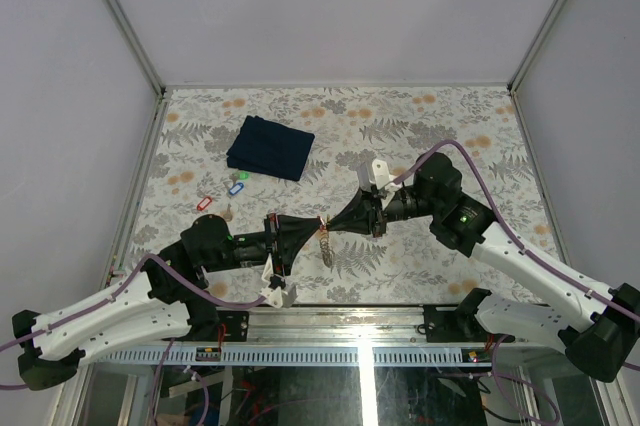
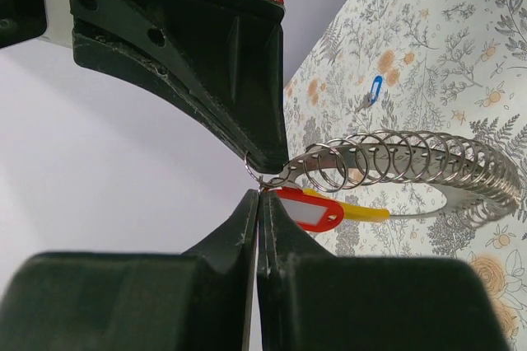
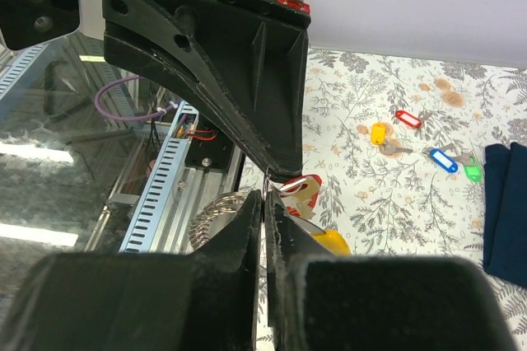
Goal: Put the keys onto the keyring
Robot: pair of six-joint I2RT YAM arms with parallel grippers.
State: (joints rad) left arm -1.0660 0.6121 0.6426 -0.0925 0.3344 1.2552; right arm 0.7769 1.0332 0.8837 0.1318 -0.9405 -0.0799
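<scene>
Black fingertips fill the front of both wrist views, and both pairs are pressed together. The left gripper (image 2: 262, 185) pinches the end of the keyring (image 2: 412, 171), a thin grey metal loop strung with many small wire rings. The right gripper (image 3: 265, 183) meets it tip to tip and nips a fine wire beside a red plastic tag (image 3: 301, 191). I take that wire for the small ring of the red-tagged key, though it is too slight to be sure.

From above, the loop hangs in the air between the two claws, over the near edge of the flowered table (image 1: 420, 126). One arm seems to steady the loop while the other works a key along it. Holding it off the cloth leaves the tags free to dangle.

No box or tray is in sight, so the loop itself is the only holder. It carries the red tag and a yellow plastic tag (image 2: 359, 212) just beside it.

Farther out, loose keys lie apart on the table: a yellow one (image 3: 379, 133), a red one (image 3: 408, 119), a blue one (image 3: 442, 160) and a green one (image 3: 472, 172). A folded dark blue cloth (image 1: 270, 147) lies beyond them.
</scene>
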